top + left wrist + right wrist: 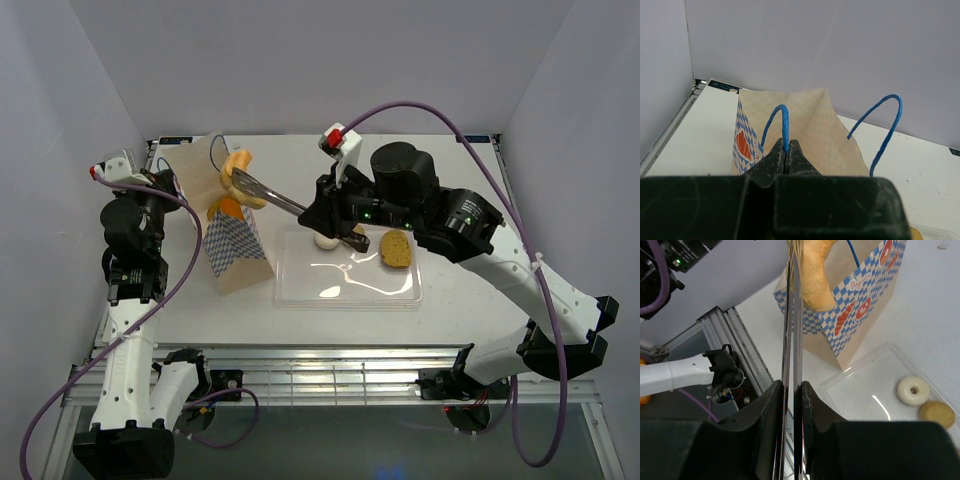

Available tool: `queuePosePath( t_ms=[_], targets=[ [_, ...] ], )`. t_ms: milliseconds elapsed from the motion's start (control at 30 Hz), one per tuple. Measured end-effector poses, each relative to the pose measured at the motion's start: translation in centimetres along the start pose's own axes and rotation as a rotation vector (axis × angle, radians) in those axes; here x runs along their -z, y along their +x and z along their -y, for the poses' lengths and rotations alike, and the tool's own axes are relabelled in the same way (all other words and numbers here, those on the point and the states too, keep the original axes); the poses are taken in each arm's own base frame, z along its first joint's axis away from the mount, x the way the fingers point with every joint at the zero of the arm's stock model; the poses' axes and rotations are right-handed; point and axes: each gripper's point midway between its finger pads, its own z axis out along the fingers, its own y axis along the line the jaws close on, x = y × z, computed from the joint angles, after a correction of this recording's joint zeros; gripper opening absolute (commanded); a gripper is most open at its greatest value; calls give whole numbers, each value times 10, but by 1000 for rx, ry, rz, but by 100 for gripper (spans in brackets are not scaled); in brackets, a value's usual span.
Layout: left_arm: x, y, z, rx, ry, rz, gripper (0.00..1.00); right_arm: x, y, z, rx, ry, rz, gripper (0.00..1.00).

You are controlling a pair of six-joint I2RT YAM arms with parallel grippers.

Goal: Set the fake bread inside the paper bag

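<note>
A pale golden bread (pixel 238 165) piece is held in the tips of metal tongs (pixel 275 195) just above the open mouth of the bag (pixel 235 250); it is not yet let go. The tongs are clamped between the closed fingers of the right claw (pixel 792 395). The left claw (pixel 786 152) is closed tight on one blue cord handle (pixel 784 120), by which the bag is kept upright.

Something orange is seen at the bag's mouth from above; whether it is a piece already inside or the printed mark cannot be told. On the clear tray (pixel 300 290), just beside the bag, a pale ring (pixel 913 390), a round brown piece and a brown toast (pixel 396 248) are left to be moved. The task is judged to be partly done.

On the bag's chequered side, blue lettering beginning "Bay" is read beside the orange marks; the rest cannot be read.
</note>
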Motion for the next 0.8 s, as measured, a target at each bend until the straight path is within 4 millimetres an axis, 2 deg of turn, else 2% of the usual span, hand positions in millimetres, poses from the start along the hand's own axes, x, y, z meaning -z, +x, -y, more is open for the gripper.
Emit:
queuePosePath(
  t_ms=[233, 500, 800],
  targets=[
    [0, 0, 0, 0, -1, 0, 0, -25, -21, -13, 36, -75, 35, 8],
    [0, 0, 0, 0, -1, 0, 0, -67, -24, -15, 46, -108, 22, 8],
    [0, 0, 0, 4, -1, 0, 0, -92, -21, -7, 52, -105, 15, 8]
  ],
)
